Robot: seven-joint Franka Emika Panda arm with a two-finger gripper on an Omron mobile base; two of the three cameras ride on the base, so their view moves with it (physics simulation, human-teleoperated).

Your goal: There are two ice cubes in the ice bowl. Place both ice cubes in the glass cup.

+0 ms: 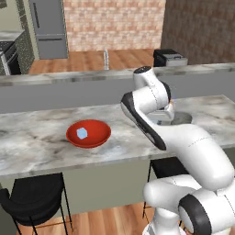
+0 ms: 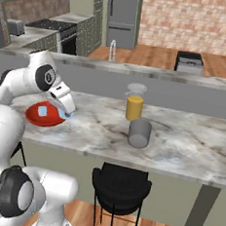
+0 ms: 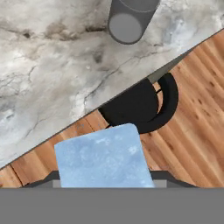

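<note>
The red ice bowl (image 1: 94, 137) (image 2: 32, 117) sits on the marble counter with one pale-blue ice cube (image 1: 81, 133) (image 2: 42, 111) inside it. My gripper (image 2: 68, 111) (image 3: 105, 181) hangs just right of the bowl, over the counter's front edge. It is shut on the other ice cube (image 3: 103, 159), which looms large between the fingertips in the hand view. The clear grey glass cup (image 2: 139, 133) (image 3: 129, 19) stands upright farther right on the counter, apart from the gripper.
A taller glass of orange liquid (image 2: 134, 103) stands just behind the cup. A black stool (image 2: 121, 183) (image 3: 142, 105) sits below the counter's front edge, another (image 1: 32, 197) under the bowl's side. A raised ledge (image 1: 69, 75) runs behind the counter.
</note>
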